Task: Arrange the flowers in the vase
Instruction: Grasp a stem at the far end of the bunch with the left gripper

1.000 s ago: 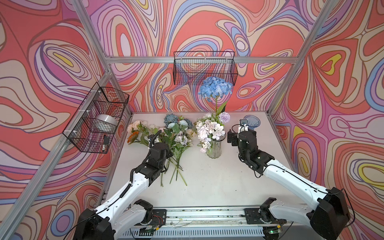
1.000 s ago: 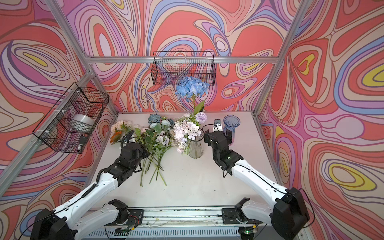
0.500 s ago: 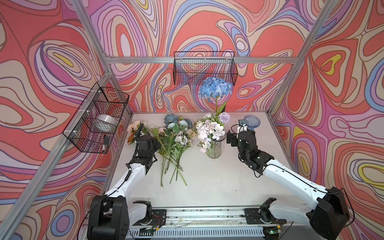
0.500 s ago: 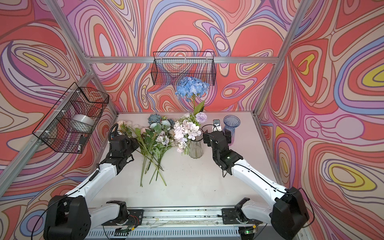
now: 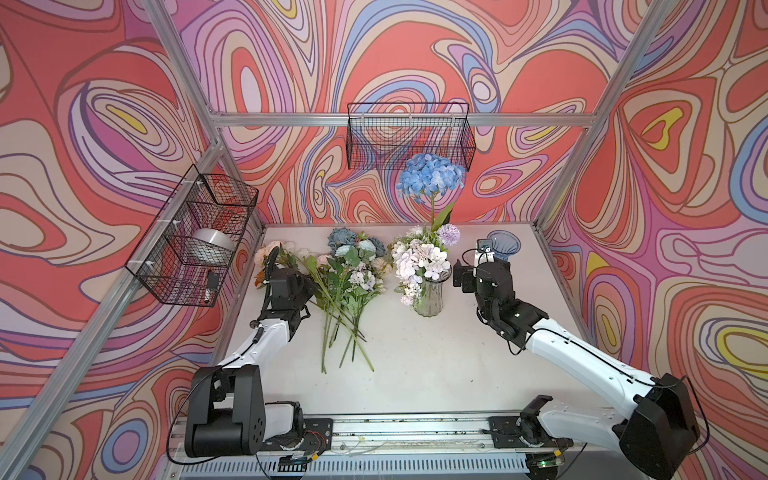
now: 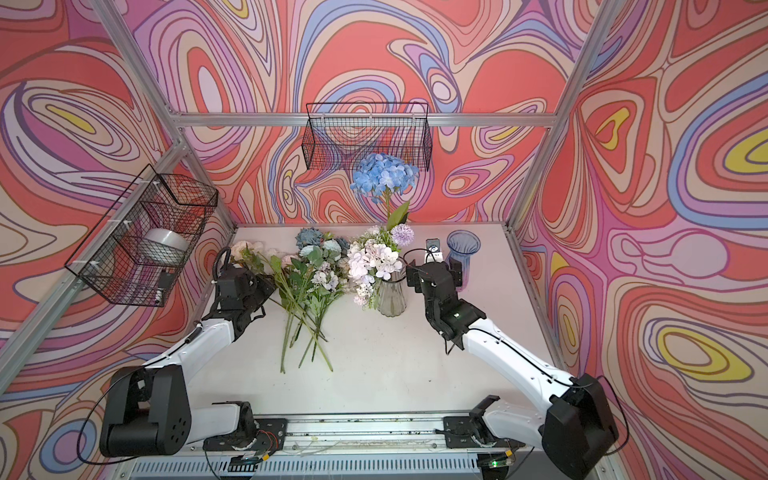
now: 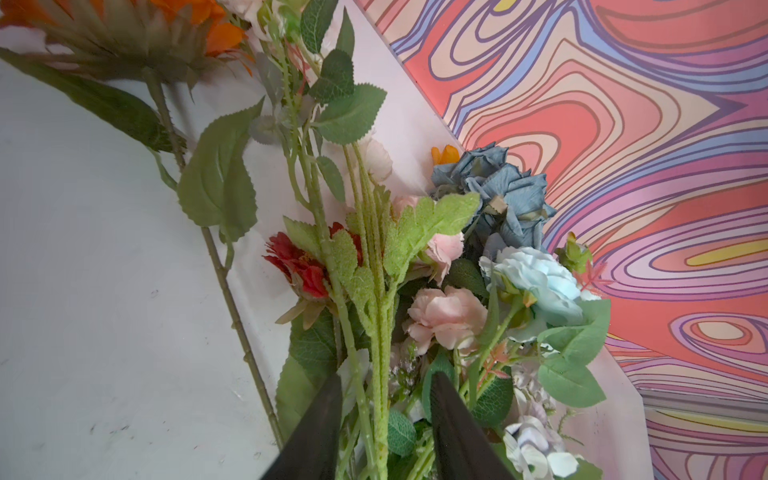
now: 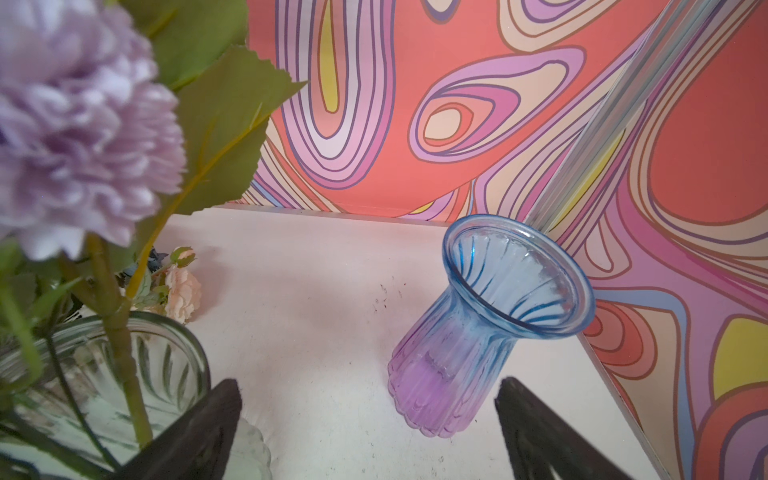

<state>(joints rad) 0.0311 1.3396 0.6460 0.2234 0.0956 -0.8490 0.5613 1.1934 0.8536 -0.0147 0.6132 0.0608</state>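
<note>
Across the table [image 5: 415, 374] my left arm [image 5: 257, 338] has swung to nine o'clock of the loose flowers [image 5: 347, 282], pastel blooms, green stems, lying nine o'clock of the vase [image 5: 428, 297]. Left gripper [image 7: 385, 380] half-spread astride stems; right gripper [image 8: 369, 386] wide, empty.

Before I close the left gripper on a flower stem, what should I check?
1. Left gripper open over the flower pile: ok.
2. Just one between its jaws: not ok, at least two stems run there.
3. Right gripper open and empty: ok.
4. Clear vase upright: ok.
5. Free room in its mouth: cannot tell, blooms hide it.
</note>
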